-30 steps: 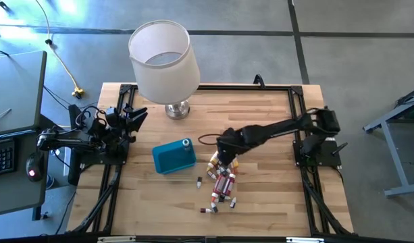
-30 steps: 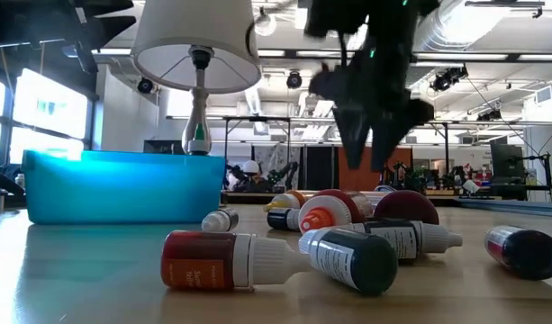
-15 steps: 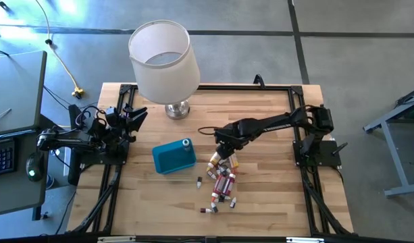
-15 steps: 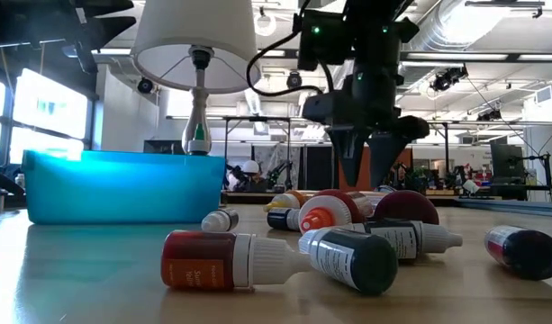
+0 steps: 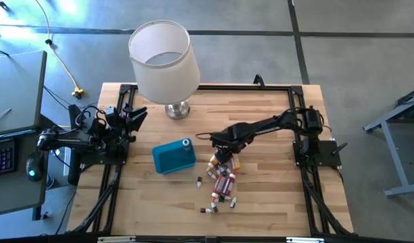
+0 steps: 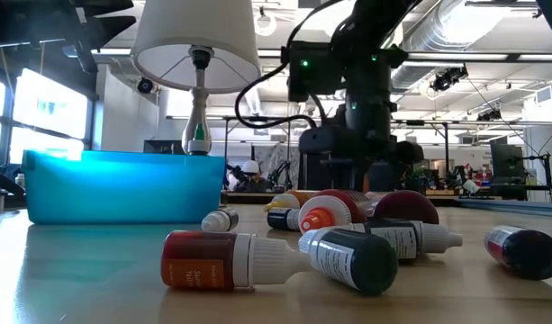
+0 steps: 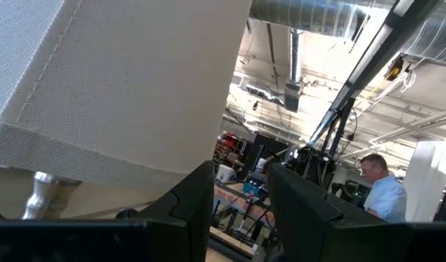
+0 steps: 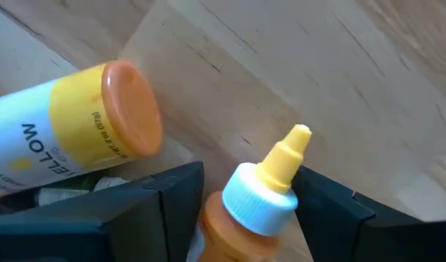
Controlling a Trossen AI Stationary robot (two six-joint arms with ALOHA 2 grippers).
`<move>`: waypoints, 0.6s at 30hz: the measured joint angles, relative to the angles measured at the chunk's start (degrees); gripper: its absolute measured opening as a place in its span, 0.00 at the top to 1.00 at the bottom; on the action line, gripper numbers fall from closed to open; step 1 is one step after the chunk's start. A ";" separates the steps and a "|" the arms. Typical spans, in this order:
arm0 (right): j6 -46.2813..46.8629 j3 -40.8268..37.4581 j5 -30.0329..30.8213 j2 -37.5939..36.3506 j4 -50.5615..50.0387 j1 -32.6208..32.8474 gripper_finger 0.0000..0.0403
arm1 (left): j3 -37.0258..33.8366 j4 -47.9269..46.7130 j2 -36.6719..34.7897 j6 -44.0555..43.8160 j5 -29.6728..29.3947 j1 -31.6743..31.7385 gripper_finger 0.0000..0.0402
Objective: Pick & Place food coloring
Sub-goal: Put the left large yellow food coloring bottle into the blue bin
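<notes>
First pick barely begun; nearly all the food coloring point(image 5: 221, 179) lies loose on the table point(image 5: 274, 196).

From above I see one bottle in the blue tray point(image 5: 173, 157), left gripper point(image 5: 136, 115) parked aside, its fingers apart in its wrist view; low view shows the pile untouched; my right gripper point(image 8: 230, 193) straddles an orange bottle point(image 8: 255, 196), jaws not yet clamped.

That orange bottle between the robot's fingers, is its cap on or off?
On: the orange bottle shows a white cap with a yellow pointed top between the right gripper fingers.
</notes>
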 joint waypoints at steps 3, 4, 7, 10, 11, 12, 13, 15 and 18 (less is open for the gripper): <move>-0.39 0.00 0.04 0.15 -0.02 -0.03 0.56 | 0.00 0.02 0.00 0.00 -0.02 0.00 0.68; -0.39 -0.03 0.05 0.14 -0.04 -0.03 0.58 | 0.00 0.02 0.00 0.00 -0.09 0.00 0.68; -0.44 -0.13 0.05 -0.18 -0.04 -0.03 0.66 | 0.00 0.02 0.00 0.02 -0.15 0.00 0.68; -1.74 -0.12 -0.18 -0.33 -0.05 0.03 0.71 | 0.00 0.02 0.00 0.02 -0.28 0.00 0.68; -1.98 -0.13 -0.17 -0.34 -0.02 0.22 0.72 | 0.00 0.01 0.00 0.02 -0.28 0.00 0.68; -2.02 -0.17 -0.11 -0.55 0.01 0.42 0.72 | 0.00 0.01 0.00 0.02 -0.28 0.00 0.68; -2.12 -0.25 -0.08 -0.83 0.10 0.69 0.72 | 0.00 0.01 0.00 0.02 -0.27 0.00 0.68; -2.11 -0.38 -0.01 -1.49 0.38 1.38 0.72 | 0.00 0.02 0.00 0.02 -0.28 0.00 0.68; -1.60 -0.44 -0.73 -3.90 1.42 3.00 0.71 | 0.00 0.07 0.00 0.02 -0.28 0.00 0.68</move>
